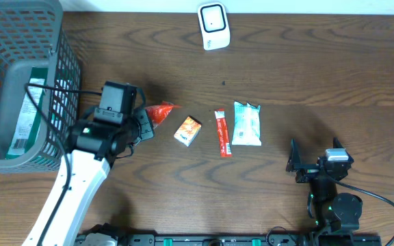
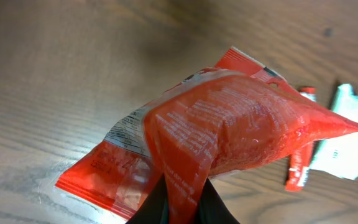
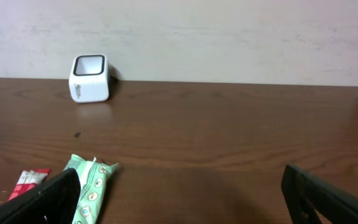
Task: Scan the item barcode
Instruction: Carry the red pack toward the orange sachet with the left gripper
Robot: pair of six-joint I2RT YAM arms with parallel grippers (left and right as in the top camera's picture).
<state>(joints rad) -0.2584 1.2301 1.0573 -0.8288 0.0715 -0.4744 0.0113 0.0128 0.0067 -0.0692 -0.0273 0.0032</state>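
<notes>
A red snack packet [image 1: 160, 112] is pinched in my left gripper [image 1: 147, 121], which is shut on the packet's seam left of the table's middle. In the left wrist view the red packet [image 2: 229, 124] fills the frame, lifted above the wood, with the black fingers [image 2: 219, 208] closed on its fold at the bottom edge. The white barcode scanner [image 1: 213, 26] stands at the table's far edge and shows as the scanner [image 3: 89, 78] in the right wrist view. My right gripper [image 1: 312, 166] rests open near the front right, nothing between its fingers [image 3: 42, 199].
An orange small box [image 1: 188, 130], a red stick sachet [image 1: 222, 133] and a pale green packet [image 1: 247, 124] lie in a row mid-table. A grey mesh basket [image 1: 60, 61] holding a green-labelled item [image 1: 26, 119] stands at the left edge.
</notes>
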